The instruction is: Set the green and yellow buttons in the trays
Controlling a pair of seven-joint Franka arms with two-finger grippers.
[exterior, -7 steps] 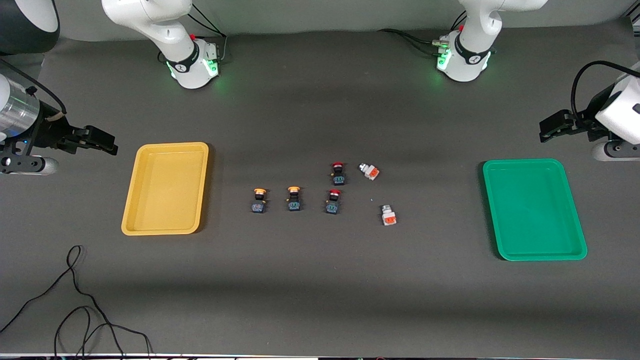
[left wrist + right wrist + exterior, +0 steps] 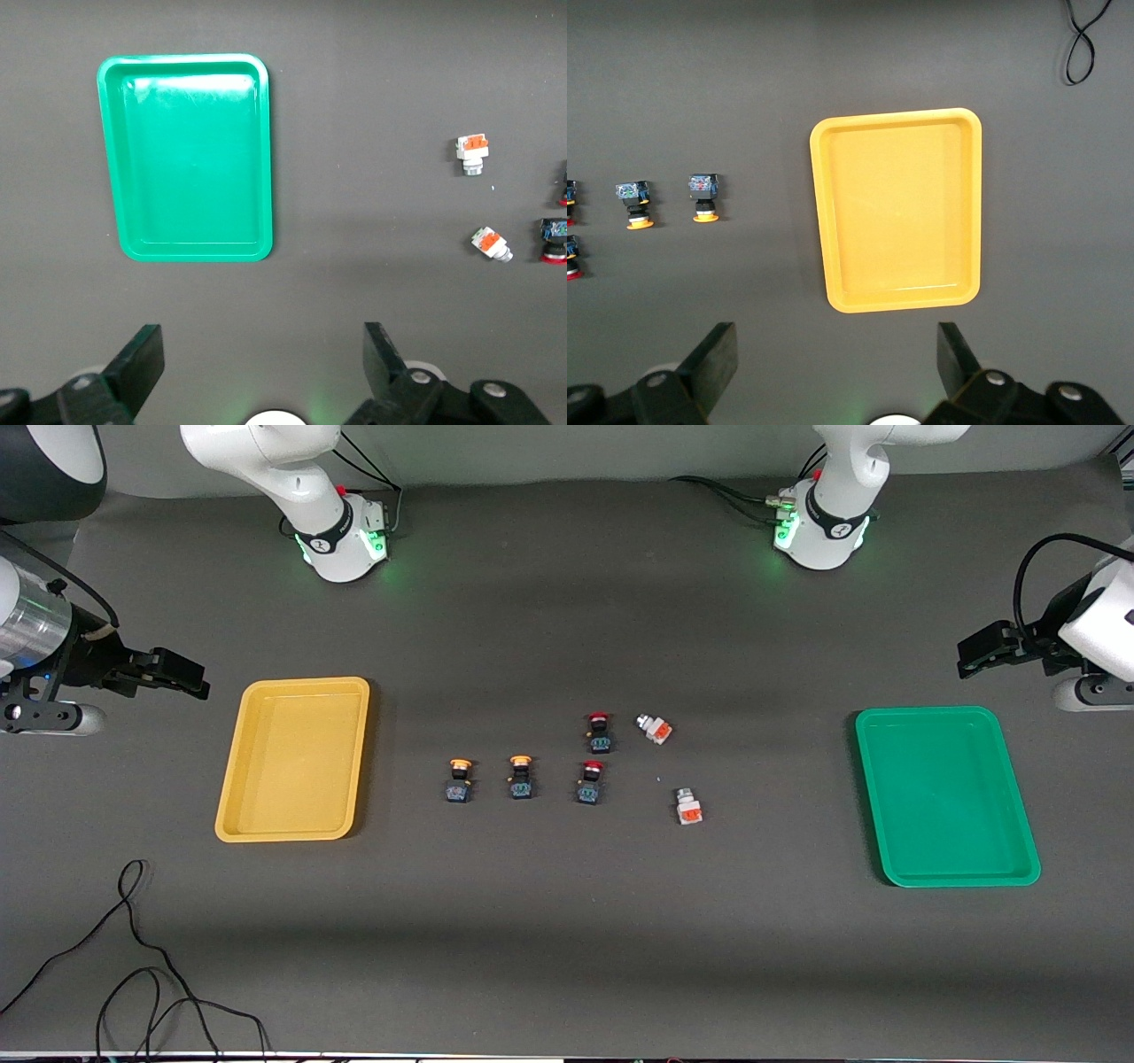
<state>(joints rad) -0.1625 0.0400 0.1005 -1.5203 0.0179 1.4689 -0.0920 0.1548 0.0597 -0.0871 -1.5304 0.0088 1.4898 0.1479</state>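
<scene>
Front and right wrist views: black cable (image 2: 133, 948) on the table (image 2: 567, 957) near the camera, at the right arm's end
Left wrist view: fingers (image 2: 137, 367) spread wide with nothing between them, which the front view does not resolve
Right wrist view: fingers (image 2: 713, 363) spread wide, empty
Left gripper (image 2: 979, 651): high over the table's end, just past the green tray (image 2: 948, 872)
Right gripper (image 2: 177, 675): high beside the yellow tray (image 2: 283, 833)
Yellow-capped buttons (image 2: 459, 779): two side by side mid-table, well apart from both grippers, nearer the yellow tray
White-grey buttons (image 2: 687, 806): two toward the green tray
Red-capped buttons (image 2: 592, 781): between the two groups
Trays: both empty
</scene>
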